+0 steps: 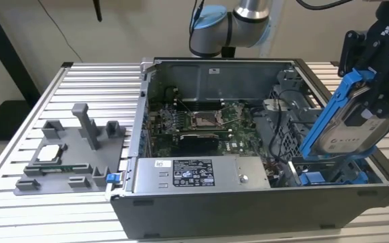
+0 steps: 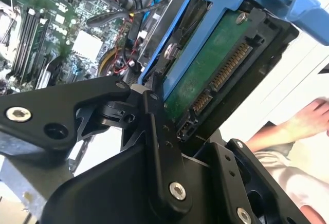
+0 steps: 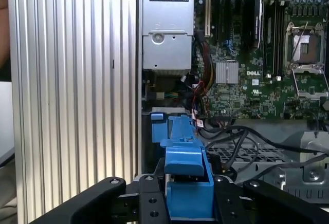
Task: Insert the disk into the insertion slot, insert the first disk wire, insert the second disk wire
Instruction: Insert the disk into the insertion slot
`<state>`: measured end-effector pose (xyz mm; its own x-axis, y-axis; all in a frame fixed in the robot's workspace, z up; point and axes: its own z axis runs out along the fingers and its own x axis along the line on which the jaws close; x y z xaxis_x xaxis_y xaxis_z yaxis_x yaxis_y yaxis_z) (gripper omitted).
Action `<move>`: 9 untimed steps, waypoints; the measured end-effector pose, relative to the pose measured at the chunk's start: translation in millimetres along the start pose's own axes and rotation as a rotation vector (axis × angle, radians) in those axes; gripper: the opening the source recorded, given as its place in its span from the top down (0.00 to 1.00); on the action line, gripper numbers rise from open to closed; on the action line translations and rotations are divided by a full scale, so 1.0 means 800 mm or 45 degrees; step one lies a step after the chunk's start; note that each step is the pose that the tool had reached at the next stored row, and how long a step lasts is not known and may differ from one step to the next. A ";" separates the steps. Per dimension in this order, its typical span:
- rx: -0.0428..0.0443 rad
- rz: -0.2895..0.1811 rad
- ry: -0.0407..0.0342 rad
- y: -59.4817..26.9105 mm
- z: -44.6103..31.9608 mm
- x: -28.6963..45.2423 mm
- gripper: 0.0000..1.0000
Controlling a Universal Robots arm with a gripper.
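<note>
Black fingers (image 2: 157, 126) pinching blue-framed silver disk (image 1: 346, 119), tilted steeply over insertion slot (image 1: 329, 177)

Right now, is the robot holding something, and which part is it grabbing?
The end effector holds the disk, clamped on the upper end of its blue carrier frame.

**Disk clamped at the open computer**

At the centre of the frame's near edge, the gripper (image 3: 189, 199) clamps the disk (image 3: 186, 157), seen end-on in its blue carrier, with black fingers (image 3: 154, 206) pressed to both sides. Beyond it, black cables (image 3: 241, 136) cross a perforated metal cage (image 3: 247, 154). The green motherboard (image 3: 241, 88) takes up one far corner, with its processor socket (image 3: 307, 44) and a small heatsink (image 3: 226, 73). A silver power-supply box (image 3: 164, 29) sits beside the board. A ribbed metal table (image 3: 72, 80) runs along the opposite side.
</note>
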<state>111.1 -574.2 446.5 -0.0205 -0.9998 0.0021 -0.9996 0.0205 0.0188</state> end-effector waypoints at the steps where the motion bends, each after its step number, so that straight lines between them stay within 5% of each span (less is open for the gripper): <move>1: 0.000 0.000 0.0001 0.000 0.0013 0.0000 1.00; 9: -0.001 0.008 -0.0006 -0.001 0.0148 0.0008 1.00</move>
<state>111.5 -574.8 434.7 -0.0265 -0.9996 0.0018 -0.9995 0.0266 0.0194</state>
